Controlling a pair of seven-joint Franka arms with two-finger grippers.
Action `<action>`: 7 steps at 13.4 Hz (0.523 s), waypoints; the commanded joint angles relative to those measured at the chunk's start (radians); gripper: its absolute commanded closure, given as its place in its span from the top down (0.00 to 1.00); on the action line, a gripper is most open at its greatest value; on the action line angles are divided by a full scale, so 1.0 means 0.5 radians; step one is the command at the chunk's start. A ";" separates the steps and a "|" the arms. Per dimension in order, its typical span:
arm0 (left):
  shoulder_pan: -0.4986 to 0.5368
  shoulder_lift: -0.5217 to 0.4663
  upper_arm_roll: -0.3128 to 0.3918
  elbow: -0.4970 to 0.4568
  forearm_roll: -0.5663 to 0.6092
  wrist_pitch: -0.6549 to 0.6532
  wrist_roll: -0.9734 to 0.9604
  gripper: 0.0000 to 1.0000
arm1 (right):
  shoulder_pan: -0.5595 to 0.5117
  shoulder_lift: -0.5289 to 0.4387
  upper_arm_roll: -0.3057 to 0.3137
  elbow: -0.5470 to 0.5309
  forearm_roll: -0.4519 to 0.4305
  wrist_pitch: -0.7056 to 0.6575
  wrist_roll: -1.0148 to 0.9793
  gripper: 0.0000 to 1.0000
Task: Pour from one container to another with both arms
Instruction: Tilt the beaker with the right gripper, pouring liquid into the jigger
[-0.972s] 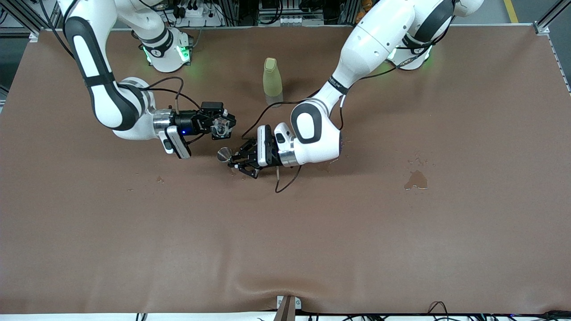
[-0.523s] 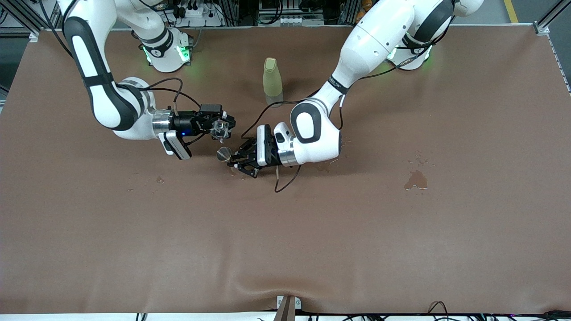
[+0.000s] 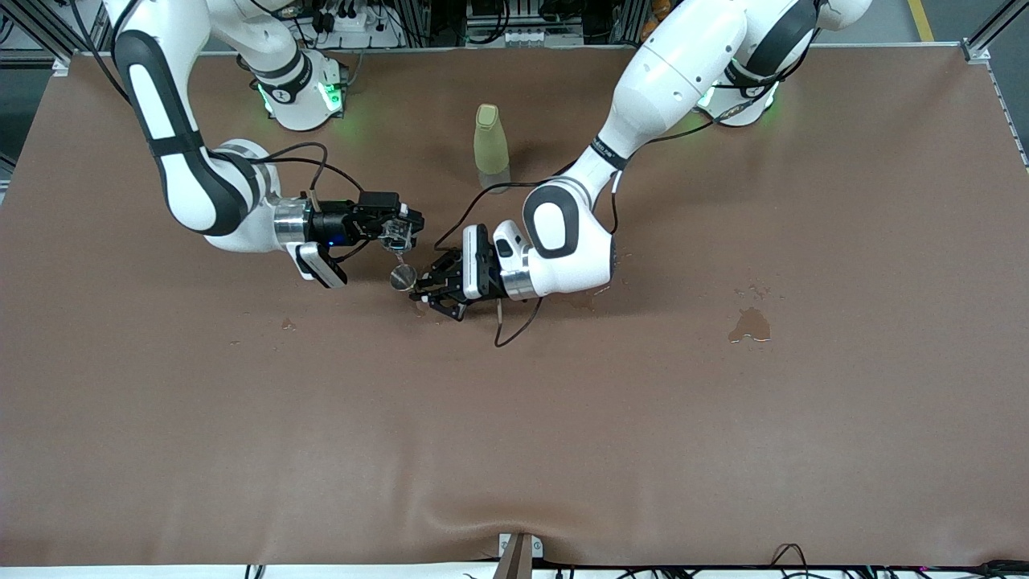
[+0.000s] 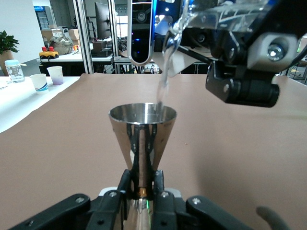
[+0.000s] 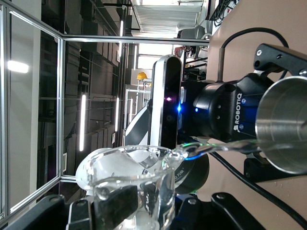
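Here right gripper (image 3: 399,227) clamps glass beaker (image 5: 132,179), left gripper (image 3: 420,285) steel jigger (image 4: 142,129).

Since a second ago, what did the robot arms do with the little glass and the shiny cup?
The right gripper tipped its clear glass beaker further over and slid it closer above the metal cup, so water now streams into it. The left gripper stayed shut on the metal cup, holding it upright in the same spot. The green bottle and the spilled puddle did not move.
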 commanded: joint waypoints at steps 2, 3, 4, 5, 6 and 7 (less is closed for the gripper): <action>-0.022 0.012 0.008 0.039 -0.068 0.023 0.059 0.00 | -0.002 -0.071 -0.003 -0.043 0.036 -0.017 0.197 0.00; -0.022 0.012 0.008 0.039 -0.068 0.023 0.059 0.00 | -0.002 -0.068 -0.003 -0.043 0.036 -0.033 0.237 0.00; -0.022 0.012 0.008 0.039 -0.068 0.023 0.059 0.00 | -0.002 -0.068 -0.003 -0.043 0.036 -0.039 0.286 0.00; -0.022 0.012 0.008 0.039 -0.068 0.023 0.059 0.00 | -0.002 -0.068 -0.003 -0.043 0.036 -0.057 0.362 0.00; -0.022 0.012 0.008 0.039 -0.068 0.023 0.059 0.00 | -0.002 -0.068 -0.006 -0.043 0.036 -0.076 0.424 0.00; -0.022 0.016 0.011 0.039 -0.068 0.023 0.062 0.00 | -0.005 -0.068 -0.006 -0.043 0.036 -0.079 0.461 0.00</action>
